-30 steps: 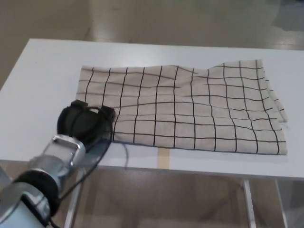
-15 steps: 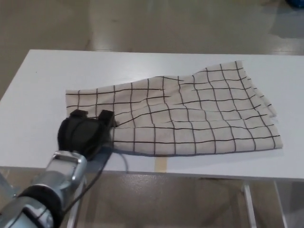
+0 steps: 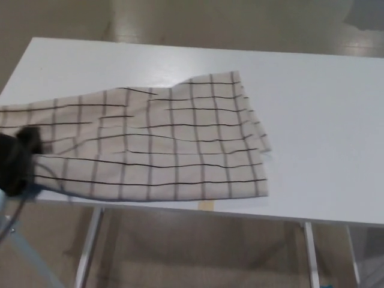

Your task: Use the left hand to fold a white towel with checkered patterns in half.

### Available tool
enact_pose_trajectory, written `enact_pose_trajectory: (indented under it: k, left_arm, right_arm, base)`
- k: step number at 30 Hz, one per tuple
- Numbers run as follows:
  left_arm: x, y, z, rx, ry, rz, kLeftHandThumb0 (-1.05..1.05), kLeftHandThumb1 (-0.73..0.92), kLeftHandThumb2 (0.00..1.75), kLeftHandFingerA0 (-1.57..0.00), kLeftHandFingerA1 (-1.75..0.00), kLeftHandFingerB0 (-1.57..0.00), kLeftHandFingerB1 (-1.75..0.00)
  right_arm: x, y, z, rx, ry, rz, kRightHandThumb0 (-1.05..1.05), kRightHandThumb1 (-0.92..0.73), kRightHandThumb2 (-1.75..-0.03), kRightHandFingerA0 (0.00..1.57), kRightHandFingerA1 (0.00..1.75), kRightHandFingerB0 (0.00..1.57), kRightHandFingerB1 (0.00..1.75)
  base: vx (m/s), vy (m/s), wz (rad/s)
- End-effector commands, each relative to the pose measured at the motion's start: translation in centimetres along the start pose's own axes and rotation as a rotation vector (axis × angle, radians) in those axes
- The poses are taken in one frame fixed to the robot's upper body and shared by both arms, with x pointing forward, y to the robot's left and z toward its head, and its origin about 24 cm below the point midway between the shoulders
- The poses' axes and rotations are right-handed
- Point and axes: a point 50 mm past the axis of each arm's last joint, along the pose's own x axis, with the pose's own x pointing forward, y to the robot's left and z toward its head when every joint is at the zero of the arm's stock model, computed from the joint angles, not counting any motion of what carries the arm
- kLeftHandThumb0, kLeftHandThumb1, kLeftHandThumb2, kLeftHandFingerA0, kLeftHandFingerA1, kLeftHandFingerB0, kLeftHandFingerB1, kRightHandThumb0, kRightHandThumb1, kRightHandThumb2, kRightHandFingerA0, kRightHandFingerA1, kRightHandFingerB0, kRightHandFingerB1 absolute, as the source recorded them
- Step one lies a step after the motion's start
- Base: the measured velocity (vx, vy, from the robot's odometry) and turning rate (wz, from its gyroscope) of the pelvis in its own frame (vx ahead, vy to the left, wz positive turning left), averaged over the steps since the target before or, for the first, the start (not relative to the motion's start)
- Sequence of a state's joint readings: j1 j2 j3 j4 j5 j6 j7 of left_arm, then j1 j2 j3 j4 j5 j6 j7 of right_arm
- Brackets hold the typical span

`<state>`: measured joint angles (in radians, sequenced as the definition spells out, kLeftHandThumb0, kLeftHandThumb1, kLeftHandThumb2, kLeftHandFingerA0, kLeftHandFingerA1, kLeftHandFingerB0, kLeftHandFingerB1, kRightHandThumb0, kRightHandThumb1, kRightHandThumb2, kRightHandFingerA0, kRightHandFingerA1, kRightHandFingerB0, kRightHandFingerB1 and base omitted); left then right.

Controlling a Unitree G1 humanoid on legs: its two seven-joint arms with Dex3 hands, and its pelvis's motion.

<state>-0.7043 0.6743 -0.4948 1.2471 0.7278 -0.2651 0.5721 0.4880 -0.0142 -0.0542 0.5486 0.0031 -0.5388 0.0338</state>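
- The left hand shows as a blurred black shape at the far left edge of the head view, over the front edge of the table.
- Its fingers meet the near left end of the towel and are clenched on the cloth.
- The towel, white with dark checks, lies spread on the table to the right of the fingers, its front edge close to the table's near edge.
- Its right end, farthest from the fingers, lies in uneven layers around the table's middle.
- Bare table top stretches beyond that end.
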Motion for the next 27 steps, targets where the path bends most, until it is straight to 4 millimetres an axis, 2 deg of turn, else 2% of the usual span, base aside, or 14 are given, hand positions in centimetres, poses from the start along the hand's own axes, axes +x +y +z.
enact_pose_trajectory:
  k: [1,4,7,8,9,10,14,18,21,22,23,24,25,27]
  left_arm:
    - [1.1,3.3,-2.4,-0.011,0.047,0.052,-0.18,0.68,0.51,-0.66,-1.75,-0.48,-1.74]
    - [1.6,4.4,-2.6,-0.006,0.045,0.087,-0.20,0.67,0.51,-0.67,-1.75,-0.47,-1.75]
    - [2.3,5.5,-1.8,0.007,0.014,0.142,-0.22,0.68,0.52,-0.67,-1.75,-0.45,-1.75]
    - [2.6,6.1,-1.5,0.002,-0.008,0.166,-0.35,0.50,0.73,-1.05,-1.47,-0.76,-1.30]
    - [2.6,6.3,-1.4,0.000,-0.021,0.180,-0.35,0.50,0.73,-1.05,-1.47,-0.76,-1.30]
    - [2.8,6.7,-1.2,-0.003,-0.038,0.197,-0.23,0.67,0.52,-0.68,-1.75,-0.45,-1.75]
    - [3.5,8.3,-0.3,0.000,-0.091,0.260,-0.22,0.66,0.53,-0.70,-1.75,-0.48,-1.75]
    - [4.6,12.4,1.5,0.070,-0.206,0.433,-0.22,0.63,0.54,-0.75,-1.75,-0.52,-1.75]
    - [4.8,14.1,2.9,0.107,-0.260,0.506,-0.22,0.62,0.54,-0.76,-1.75,-0.53,-1.75]
    - [4.9,15.5,4.7,0.104,-0.330,0.538,-0.22,0.62,0.54,-0.76,-1.75,-0.56,-1.75]
    - [4.9,16.1,5.7,0.109,-0.371,0.552,-0.21,0.61,0.55,-0.79,-1.75,-0.58,-1.75]
    - [4.8,16.2,6.0,0.112,-0.383,0.554,-0.21,0.61,0.55,-0.79,-1.75,-0.58,-1.75]
    - [4.5,16.3,7.8,0.140,-0.457,0.587,-0.19,0.61,0.56,-0.80,-1.75,-0.59,-1.75]
    - [4.2,16.1,9.1,0.168,-0.504,0.606,-0.21,0.59,0.55,-0.81,-1.75,-0.61,-1.75]
  right_arm:
    - [-0.1,0.0,0.1,0.020,-0.001,-0.004,-0.33,-0.77,-0.63,0.34,0.48,0.33,0.43]
    - [0.3,0.2,0.3,0.009,-0.012,-0.001,-0.33,-0.77,-0.63,0.34,0.48,0.33,0.43]
    - [0.7,-0.1,0.5,-0.015,-0.023,0.000,-0.33,-0.77,-0.63,0.34,0.48,0.33,0.44]
    - [0.7,-0.1,0.5,-0.021,-0.025,-0.001,-0.33,-0.77,-0.63,0.34,0.47,0.33,0.43]
    - [0.6,-0.1,0.4,-0.023,-0.025,-0.002,-0.33,-0.77,-0.63,0.34,0.47,0.33,0.43]
    - [0.5,-0.1,0.4,-0.028,-0.027,-0.003,-0.33,-0.78,-0.63,0.34,0.47,0.33,0.43]
    - [0.5,-0.2,0.6,-0.057,-0.040,-0.006,-0.34,-0.77,-0.63,0.35,0.45,0.33,0.43]
    - [0.3,-0.2,0.4,-0.074,-0.035,0.002,-0.34,-0.77,-0.62,0.36,0.45,0.34,0.43]
    - [0.1,-0.3,0.3,-0.084,-0.033,0.006,-0.34,-0.77,-0.62,0.36,0.45,0.34,0.44]
    - [0.5,-0.2,0.5,-0.095,-0.043,0.008,-0.34,-0.77,-0.62,0.37,0.45,0.34,0.44]
    - [0.6,-0.1,0.6,-0.103,-0.049,0.009,-0.34,-0.77,-0.62,0.37,0.45,0.34,0.44]
    - [0.6,-0.1,0.6,-0.107,-0.051,0.010,-0.34,-0.77,-0.62,0.37,0.45,0.34,0.44]
    - [0.3,-0.1,0.4,-0.126,-0.048,0.017,-0.35,-0.77,-0.62,0.37,0.45,0.34,0.45]
    - [0.1,-0.1,0.3,-0.137,-0.047,0.020,-0.34,-0.77,-0.62,0.37,0.46,0.34,0.45]
  base:
    - [0.00,0.000,0.00]
    - [0.00,0.000,0.00]
    - [0.00,0.000,0.00]
    - [0.00,0.000,0.00]
    - [0.00,0.000,0.00]
    - [0.00,0.000,0.00]
    - [0.00,0.000,0.00]
    - [0.00,0.000,0.00]
    - [0.00,0.000,0.00]
    - [0.00,0.000,0.00]
    - [0.00,0.000,0.00]
    - [0.00,0.000,0.00]
    - [0.00,0.000,0.00]
    - [0.00,0.000,0.00]
